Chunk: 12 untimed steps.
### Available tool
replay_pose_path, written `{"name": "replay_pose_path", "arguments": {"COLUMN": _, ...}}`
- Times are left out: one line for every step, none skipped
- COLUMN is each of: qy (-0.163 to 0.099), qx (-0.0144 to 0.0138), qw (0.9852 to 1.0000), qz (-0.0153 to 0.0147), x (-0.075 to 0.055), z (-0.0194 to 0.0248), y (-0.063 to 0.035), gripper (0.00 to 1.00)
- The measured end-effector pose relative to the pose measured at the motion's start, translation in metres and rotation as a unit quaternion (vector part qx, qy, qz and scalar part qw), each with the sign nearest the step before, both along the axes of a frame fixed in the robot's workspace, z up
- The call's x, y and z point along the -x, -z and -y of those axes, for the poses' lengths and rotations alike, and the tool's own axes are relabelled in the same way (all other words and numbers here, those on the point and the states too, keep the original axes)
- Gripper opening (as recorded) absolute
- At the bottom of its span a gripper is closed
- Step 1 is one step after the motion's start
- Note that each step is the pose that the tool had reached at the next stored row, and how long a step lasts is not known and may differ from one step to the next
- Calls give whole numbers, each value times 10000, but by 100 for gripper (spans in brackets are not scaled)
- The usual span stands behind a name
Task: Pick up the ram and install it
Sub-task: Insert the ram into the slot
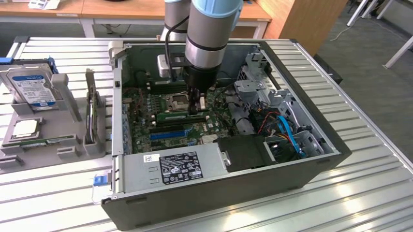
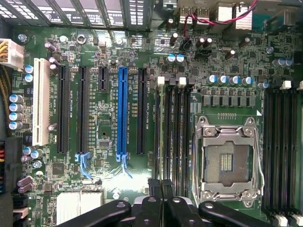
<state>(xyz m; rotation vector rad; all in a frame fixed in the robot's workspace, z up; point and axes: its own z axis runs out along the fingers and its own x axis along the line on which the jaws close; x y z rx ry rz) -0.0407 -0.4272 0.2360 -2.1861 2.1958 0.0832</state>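
Nearest in the exterior view, a case [image 1: 226, 203] is seen lying open, with the power supply [image 1: 174, 166] at its front edge. Deeper in, the gripper [image 1: 195, 109] is held low over the motherboard [image 1: 139, 104], its tips set at the end of the ram [image 1: 173, 116], which is stood edge-up in a slot. Pick-up and carrying are judged done; full seating cannot be confirmed.

From the wrist view, the fingers [image 2: 154, 189] are seen drawn almost together above the slots [image 2: 173, 127] beside the CPU socket [image 2: 227, 161]. Whether the ram is pinched or merely pressed cannot be told.
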Motion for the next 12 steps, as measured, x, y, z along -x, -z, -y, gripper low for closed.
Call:
{"name": "replay_pose_path", "arguments": {"qy": 0, "qx": 0, "qw": 10000, "qz": 10, "x": 0, "z": 0, "y": 0, "gripper": 11}}
{"name": "replay_pose_path", "arguments": {"qy": 0, "qx": 0, "qw": 10000, "qz": 21, "x": 1, "z": 0, "y": 0, "gripper": 11}}
{"name": "replay_pose_path", "arguments": {"qy": 0, "qx": 0, "qw": 10000, "qz": 33, "x": 1, "z": 0, "y": 0, "gripper": 11}}
{"name": "replay_pose_path", "arguments": {"qy": -1, "qx": 0, "qw": 10000, "qz": 46, "x": 1, "z": 0, "y": 0, "gripper": 11}}
{"name": "replay_pose_path", "arguments": {"qy": -1, "qx": 1, "qw": 10000, "qz": 49, "x": 1, "z": 0, "y": 0, "gripper": 11}}
{"name": "replay_pose_path", "arguments": {"qy": -1, "qx": 1, "qw": 10000, "qz": 49, "x": 1, "z": 0, "y": 0, "gripper": 11}}
{"name": "replay_pose_path", "arguments": {"qy": -1, "qx": 1, "qw": 10000, "qz": 49, "x": 1, "z": 0, "y": -1, "gripper": 11}}
{"name": "replay_pose_path", "arguments": {"qy": -1, "qx": 1, "qw": 10000, "qz": 49, "x": 3, "z": 0, "y": 0, "gripper": 11}}
{"name": "replay_pose_path", "arguments": {"qy": 0, "qx": 2, "qw": 10000, "qz": 50, "x": 16, "z": 0, "y": -1, "gripper": 11}}
{"name": "replay_pose_path", "arguments": {"qy": 0, "qx": 2, "qw": 10000, "qz": 54, "x": 30, "z": 0, "y": -2, "gripper": 11}}
{"name": "replay_pose_path", "arguments": {"qy": 0, "qx": 2, "qw": 10000, "qz": 56, "x": 37, "z": 0, "y": -1, "gripper": 11}}
{"name": "replay_pose_path", "arguments": {"qy": 0, "qx": 1, "qw": 10000, "qz": 56, "x": 38, "z": 0, "y": -1, "gripper": 11}}
